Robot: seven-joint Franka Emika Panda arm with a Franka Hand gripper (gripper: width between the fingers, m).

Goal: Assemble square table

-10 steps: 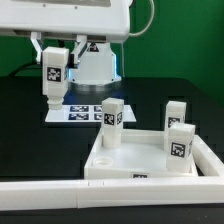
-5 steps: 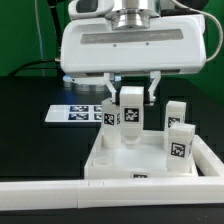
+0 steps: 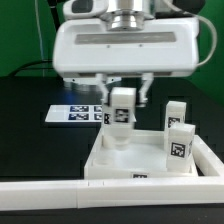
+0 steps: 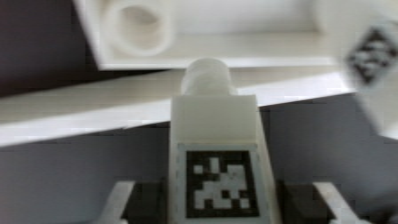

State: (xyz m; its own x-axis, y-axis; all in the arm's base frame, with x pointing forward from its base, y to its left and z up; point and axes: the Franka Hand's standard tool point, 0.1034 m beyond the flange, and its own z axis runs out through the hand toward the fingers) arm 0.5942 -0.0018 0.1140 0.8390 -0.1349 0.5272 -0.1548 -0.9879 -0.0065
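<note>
The jaws (image 3: 123, 100) are clamped on a white leg block (image 3: 121, 116), one finger on each flank. The block's long axis runs straight out from between the jaws, upright, its rounded peg end (image 4: 208, 70) pointing down toward the square table top (image 3: 120, 165) just beneath. The block is smooth matte plastic, box-shaped, with a black-and-white tag (image 4: 219, 181) on its face. The top is a rimmed white tray on the black tabletop (image 3: 30, 120).

The flat black table (image 3: 25, 120) is carrying the marker board (image 3: 68, 112) at the far side, the white square tray-like top (image 3: 105, 162) nearer, and a long white bar fence (image 3: 40, 192) nearest.
</note>
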